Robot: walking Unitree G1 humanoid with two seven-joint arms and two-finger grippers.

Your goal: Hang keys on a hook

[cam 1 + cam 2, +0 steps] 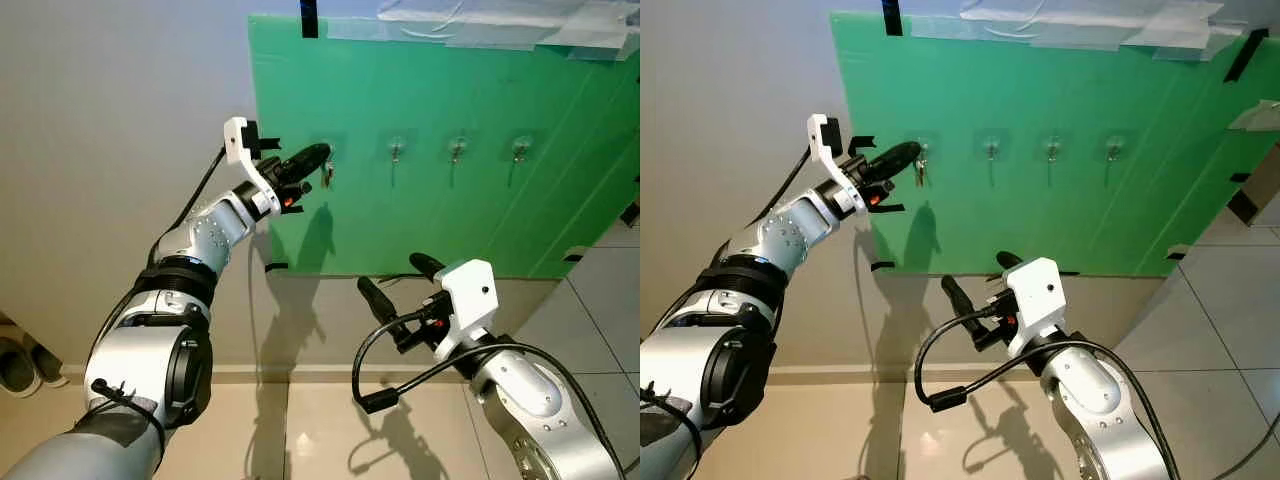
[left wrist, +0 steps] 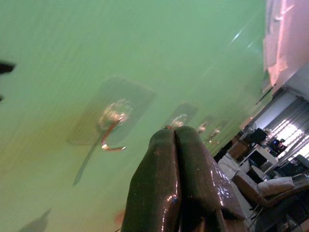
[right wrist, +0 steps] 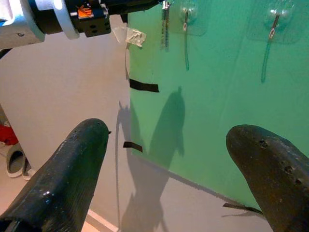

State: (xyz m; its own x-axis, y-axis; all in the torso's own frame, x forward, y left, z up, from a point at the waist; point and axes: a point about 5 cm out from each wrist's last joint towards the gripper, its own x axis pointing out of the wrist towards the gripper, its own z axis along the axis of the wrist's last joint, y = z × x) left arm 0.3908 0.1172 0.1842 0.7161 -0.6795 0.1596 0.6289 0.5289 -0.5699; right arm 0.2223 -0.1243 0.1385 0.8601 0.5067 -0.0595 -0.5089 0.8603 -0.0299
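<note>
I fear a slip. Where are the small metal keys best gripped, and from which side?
Probably their top end, from the robot's left, where the left gripper pinches the small metal keys: they hang straight down, close beside the green board, leaving the top reachable.

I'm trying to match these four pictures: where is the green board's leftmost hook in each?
Left eye view: leftmost hook, at the left hand's tip.
Right eye view: upper left of the green board, same spot.
Left wrist view: centre left, beside the shut fingers.
Right wrist view: top edge, beside the dangling keys.
Shared landmark: the green board.
</note>
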